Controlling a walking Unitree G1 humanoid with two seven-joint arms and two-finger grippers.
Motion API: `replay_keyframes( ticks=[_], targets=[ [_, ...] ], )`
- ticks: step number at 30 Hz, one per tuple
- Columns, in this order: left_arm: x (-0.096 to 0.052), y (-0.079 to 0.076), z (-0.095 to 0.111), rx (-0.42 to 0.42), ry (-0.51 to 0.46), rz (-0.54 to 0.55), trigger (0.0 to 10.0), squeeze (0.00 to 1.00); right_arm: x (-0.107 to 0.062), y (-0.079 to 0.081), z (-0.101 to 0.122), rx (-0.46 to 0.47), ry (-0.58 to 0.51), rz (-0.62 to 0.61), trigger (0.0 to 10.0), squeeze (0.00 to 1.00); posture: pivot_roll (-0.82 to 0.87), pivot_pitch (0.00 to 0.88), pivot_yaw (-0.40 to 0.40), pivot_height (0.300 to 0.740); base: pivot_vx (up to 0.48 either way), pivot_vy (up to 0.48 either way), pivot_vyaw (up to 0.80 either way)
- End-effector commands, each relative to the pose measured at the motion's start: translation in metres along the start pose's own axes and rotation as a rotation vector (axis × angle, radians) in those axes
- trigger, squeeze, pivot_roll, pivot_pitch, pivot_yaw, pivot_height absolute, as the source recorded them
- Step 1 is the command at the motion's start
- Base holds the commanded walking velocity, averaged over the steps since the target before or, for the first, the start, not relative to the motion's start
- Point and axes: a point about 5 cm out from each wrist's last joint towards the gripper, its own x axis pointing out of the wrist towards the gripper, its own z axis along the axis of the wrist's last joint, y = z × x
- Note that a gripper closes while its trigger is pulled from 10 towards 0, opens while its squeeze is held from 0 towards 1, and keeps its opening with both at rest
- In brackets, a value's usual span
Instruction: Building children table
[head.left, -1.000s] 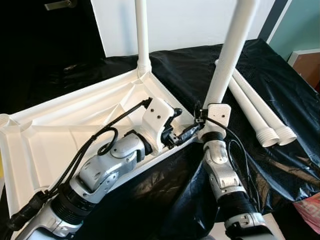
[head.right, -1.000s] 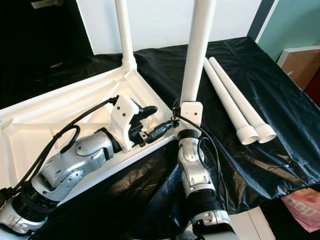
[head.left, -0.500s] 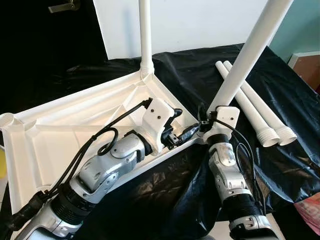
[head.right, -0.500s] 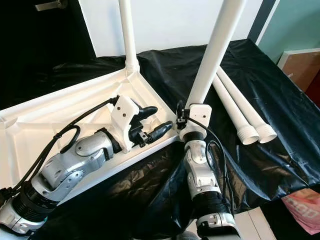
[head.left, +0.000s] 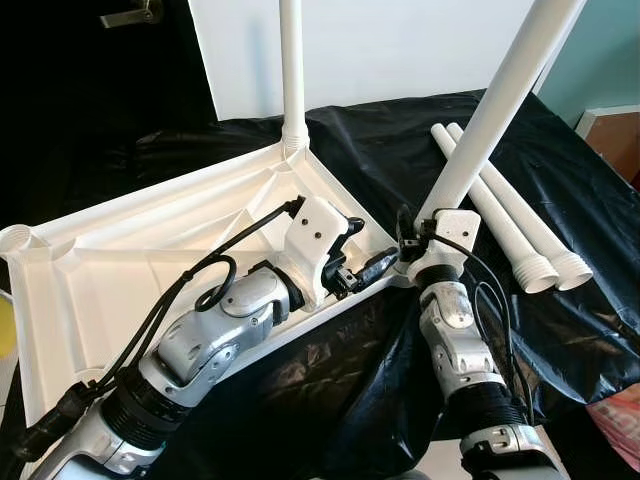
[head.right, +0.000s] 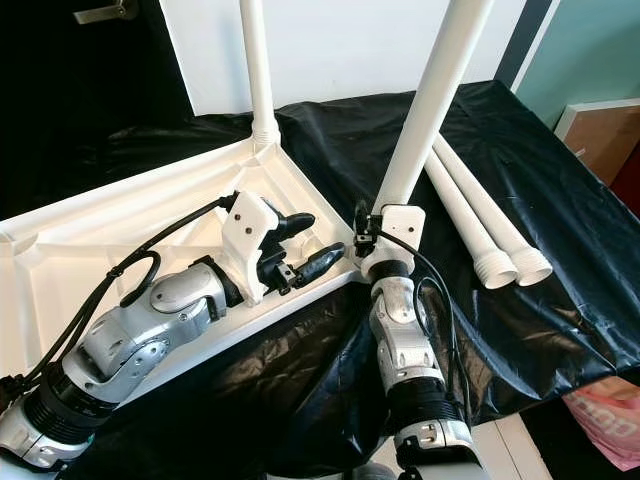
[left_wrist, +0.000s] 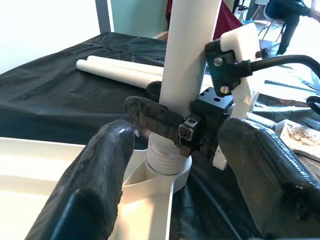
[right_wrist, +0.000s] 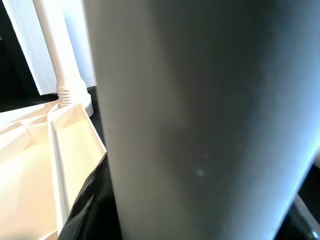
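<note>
Right tool (left_wrist: 172, 125) clamped on a tilted leg (head.left: 490, 110) at the tabletop (head.left: 130, 240) corner socket. Left tool (head.right: 305, 240) gaping, gripping nothing. Could cross-thread or pop out, tilted like that.

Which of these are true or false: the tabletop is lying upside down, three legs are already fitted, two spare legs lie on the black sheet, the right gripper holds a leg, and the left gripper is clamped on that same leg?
1. The white tabletop lies upside down. True: its ribbed underside faces up.
2. Three legs are already fitted. False: one leg stands upright in the far corner socket, and a second, tilted leg is at the near corner socket.
3. Two spare legs lie on the black sheet. True, side by side on the robot's right.
4. The right gripper holds the tilted leg. True, just above its threaded end.
5. The left gripper is clamped on that leg. False: it is open beside it, over the tabletop's corner.
</note>
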Motion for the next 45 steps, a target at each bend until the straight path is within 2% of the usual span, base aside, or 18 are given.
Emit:
replay_keyframes(
  ticks=[1, 4, 6, 7, 9, 12, 13, 14, 15, 22, 26, 29, 30, 33, 35, 38, 41, 45],
  targets=[
    [-0.002, -0.013, -0.001, 0.002, -0.004, -0.254, 10.0, 0.00, -0.016, -0.014, -0.028, -0.027, 0.137, -0.034, 10.0, 0.00, 0.00, 0.107, 0.012, 0.740, 0.000, 0.000, 0.00],
    [0.001, -0.006, -0.002, -0.033, -0.004, -0.236, 10.0, 0.00, -0.009, -0.015, -0.007, -0.049, 0.038, 0.018, 10.0, 0.00, 0.00, 0.107, 0.013, 0.740, 0.000, 0.000, 0.00],
    [0.002, -0.005, -0.002, -0.050, -0.007, -0.233, 10.0, 0.00, -0.007, -0.015, -0.001, -0.049, 0.016, 0.026, 10.0, 0.00, 0.00, 0.107, 0.011, 0.740, 0.000, 0.000, 0.00],
    [0.003, -0.002, -0.001, -0.074, -0.015, -0.230, 10.0, 1.00, -0.004, -0.016, 0.006, -0.044, -0.007, 0.034, 10.0, 0.00, -0.01, 0.107, 0.010, 0.740, 0.000, 0.000, 0.00],
    [0.004, 0.000, 0.003, -0.095, -0.028, -0.239, 10.0, 1.00, 0.001, -0.015, 0.017, -0.032, -0.034, 0.052, 10.0, 0.00, -0.01, 0.107, 0.006, 0.740, 0.000, 0.000, 0.00],
    [0.005, 0.001, 0.004, -0.098, -0.033, -0.246, 10.0, 1.00, 0.003, -0.014, 0.022, -0.027, -0.044, 0.063, 10.0, 0.00, -0.01, 0.107, 0.006, 0.740, 0.000, 0.000, 0.00],
    [0.006, 0.004, 0.007, -0.073, -0.039, -0.240, 10.0, 1.00, 0.005, -0.012, 0.026, -0.021, -0.051, 0.084, 10.0, 0.00, -0.01, 0.107, 0.003, 0.740, 0.000, 0.000, 0.00],
    [0.007, 0.007, 0.010, -0.040, -0.046, -0.234, 10.0, 0.88, 0.008, -0.010, 0.031, -0.026, -0.053, 0.114, 10.0, 0.00, -0.01, 0.107, 0.000, 0.740, 0.000, 0.000, 0.00],
    [0.008, 0.010, 0.013, -0.013, -0.056, -0.234, 10.0, 0.00, 0.010, -0.008, 0.034, -0.026, -0.049, 0.140, 10.0, 0.00, -0.01, 0.107, -0.001, 0.740, 0.000, 0.000, 0.00],
    [0.013, 0.015, 0.033, 0.042, -0.130, -0.298, 10.0, 0.00, 0.025, -0.008, 0.049, -0.049, -0.018, 0.257, 10.0, 0.00, 0.00, 0.101, -0.007, 0.740, 0.000, 0.000, 0.00],
    [0.014, 0.014, 0.035, 0.047, -0.139, -0.319, 10.0, 0.00, 0.028, -0.009, 0.051, -0.057, -0.011, 0.268, 10.0, 0.00, 0.00, 0.100, -0.007, 0.740, 0.000, 0.000, 0.00],
    [0.019, 0.014, 0.049, 0.052, -0.189, -0.375, 10.0, 0.00, 0.032, -0.009, 0.057, -0.094, 0.028, 0.373, 10.0, 0.00, -0.01, 0.097, -0.003, 0.740, 0.000, 0.000, 0.00],
    [0.019, 0.014, 0.049, 0.052, -0.189, -0.375, 10.0, 0.00, 0.032, -0.009, 0.057, -0.094, 0.028, 0.373, 10.0, 0.00, -0.01, 0.097, -0.003, 0.740, 0.000, 0.000, 0.00],
    [0.022, 0.013, 0.059, 0.050, -0.226, -0.424, 10.0, 0.00, 0.032, -0.009, 0.057, -0.166, 0.073, 0.479, 10.0, 0.00, -0.01, 0.095, -0.003, 0.740, 0.000, 0.000, 0.00],
    [0.024, 0.010, 0.065, 0.058, -0.247, -0.456, 10.0, 0.00, 0.031, -0.009, 0.055, -0.250, 0.106, 0.538, 10.0, 0.00, -0.01, 0.096, -0.002, 0.740, 0.000, 0.000, 0.00],
    [0.026, 0.008, 0.065, 0.068, -0.247, -0.476, 10.0, 0.00, 0.030, -0.009, 0.053, -0.263, 0.130, 0.563, 10.0, 0.00, -0.01, 0.096, -0.002, 0.740, 0.000, 0.000, 0.00],
    [0.029, -0.001, 0.069, 0.093, -0.248, -0.562, 10.0, 0.00, 0.022, -0.007, 0.047, -0.326, 0.194, 0.705, 10.0, 0.00, -0.01, 0.099, -0.001, 0.740, 0.000, 0.000, 0.00],
    [0.030, -0.002, 0.071, 0.101, -0.252, -0.575, 10.0, 0.00, 0.020, -0.006, 0.047, -0.341, 0.199, 0.733, 10.0, 0.00, -0.01, 0.099, -0.001, 0.740, 0.000, 0.000, 0.00]
  ],
)
